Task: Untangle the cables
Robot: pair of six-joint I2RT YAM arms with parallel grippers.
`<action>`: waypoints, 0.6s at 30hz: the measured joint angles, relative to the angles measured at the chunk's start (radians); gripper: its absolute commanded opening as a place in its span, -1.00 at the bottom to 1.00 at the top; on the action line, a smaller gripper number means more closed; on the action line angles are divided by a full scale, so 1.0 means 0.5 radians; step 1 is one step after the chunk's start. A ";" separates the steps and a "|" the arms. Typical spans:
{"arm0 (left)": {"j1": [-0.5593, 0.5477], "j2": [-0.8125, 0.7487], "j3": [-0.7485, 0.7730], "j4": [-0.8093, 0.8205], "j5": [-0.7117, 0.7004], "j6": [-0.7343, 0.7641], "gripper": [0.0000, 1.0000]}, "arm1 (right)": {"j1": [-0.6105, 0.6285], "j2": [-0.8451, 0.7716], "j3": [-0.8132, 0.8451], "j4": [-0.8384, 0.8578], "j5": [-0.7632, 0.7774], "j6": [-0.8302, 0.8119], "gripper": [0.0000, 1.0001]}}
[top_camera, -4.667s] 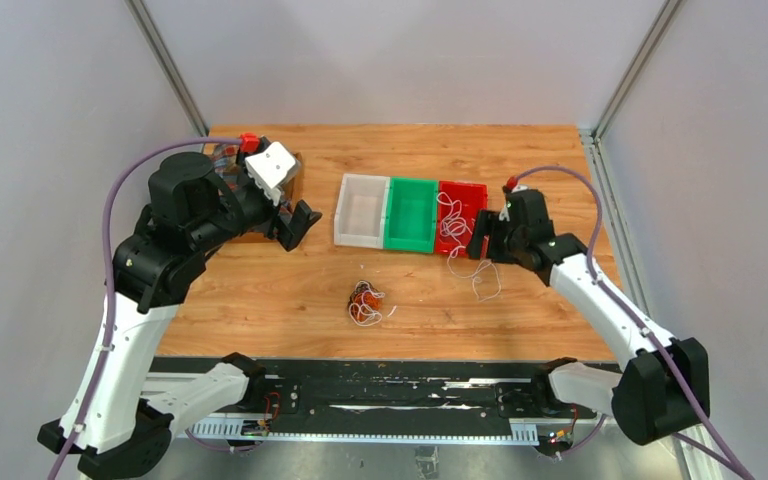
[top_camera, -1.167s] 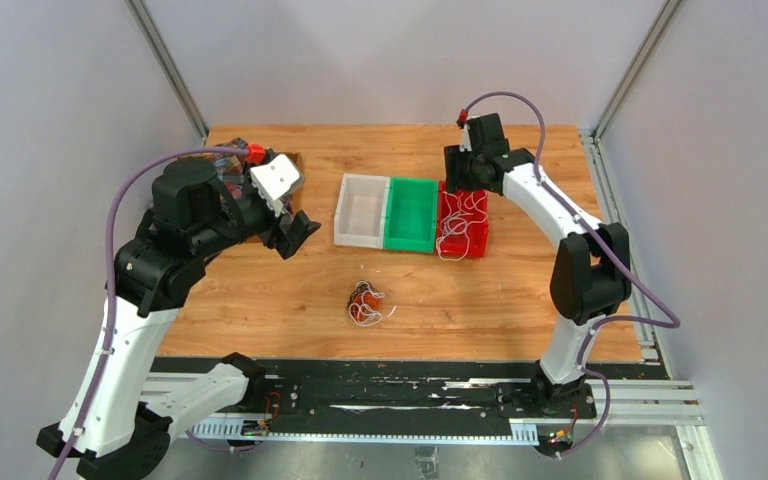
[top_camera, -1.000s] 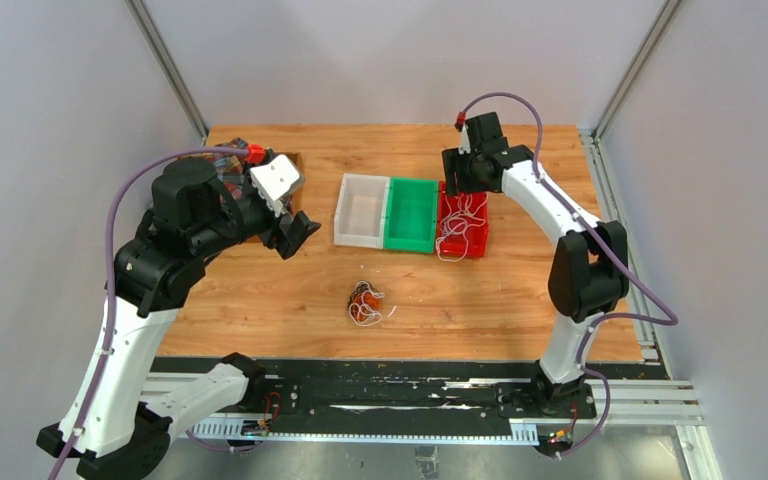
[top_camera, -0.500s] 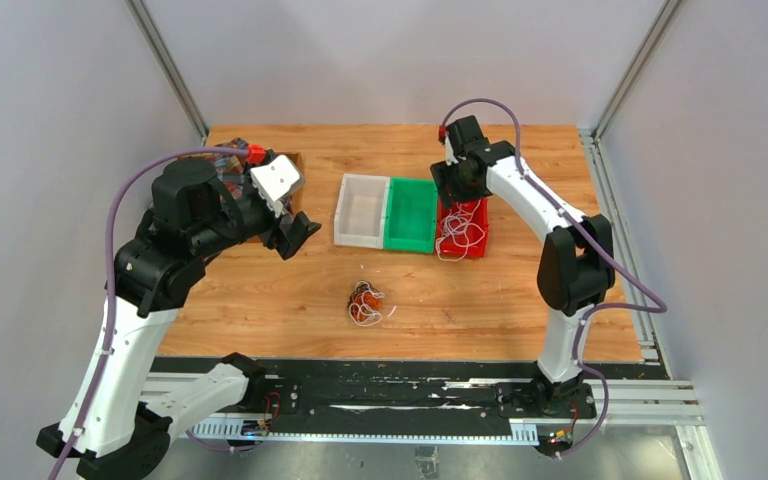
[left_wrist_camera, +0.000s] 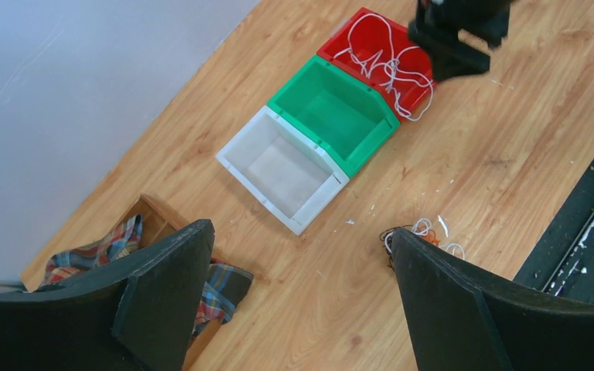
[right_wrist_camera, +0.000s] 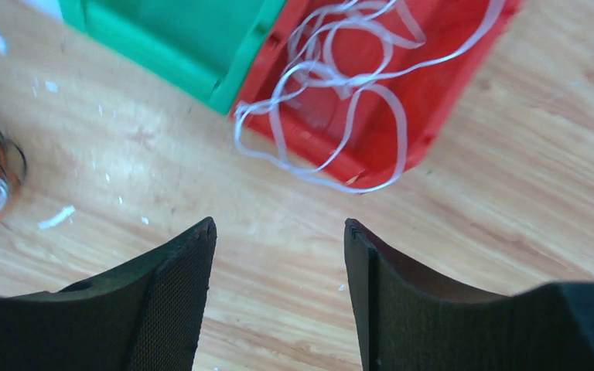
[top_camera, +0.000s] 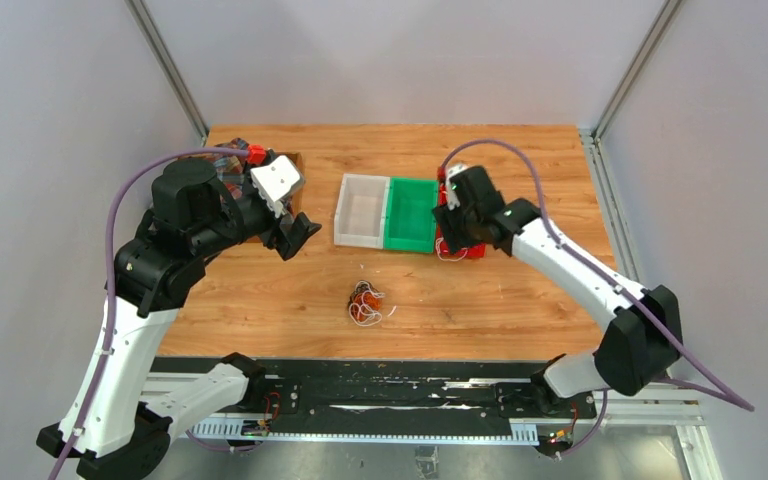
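While one white cable point(right_wrist_camera: 321, 71) lies in the red bin point(right_wrist_camera: 448, 85), a loop draping over its rim, the tangle point(top_camera: 365, 303) of orange, white and apparently dark strands sits knotted on the table point(top_camera: 260, 290); most sorting seems left. Right gripper point(right_wrist_camera: 278, 228) hovers over the red bin's near edge, jaws apart, empty. Left gripper point(left_wrist_camera: 300, 232) is raised at far left, jaws wide, empty.

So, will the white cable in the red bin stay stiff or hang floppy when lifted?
Probably floppy: the white cable lies in loose loops and droops over the red bin rim. Likely light, being so thin. Its loops may snag there.
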 measured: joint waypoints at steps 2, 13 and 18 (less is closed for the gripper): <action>0.001 -0.001 0.000 0.000 0.001 0.000 0.80 | 0.145 -0.031 -0.159 0.046 0.062 -0.007 0.13; 0.001 -0.022 -0.005 0.000 0.000 -0.009 0.80 | 0.390 0.541 -0.201 0.202 0.436 -0.119 -0.14; 0.001 -0.063 -0.024 -0.003 -0.014 -0.007 0.80 | 0.390 0.677 -0.140 0.281 0.520 -0.172 -0.22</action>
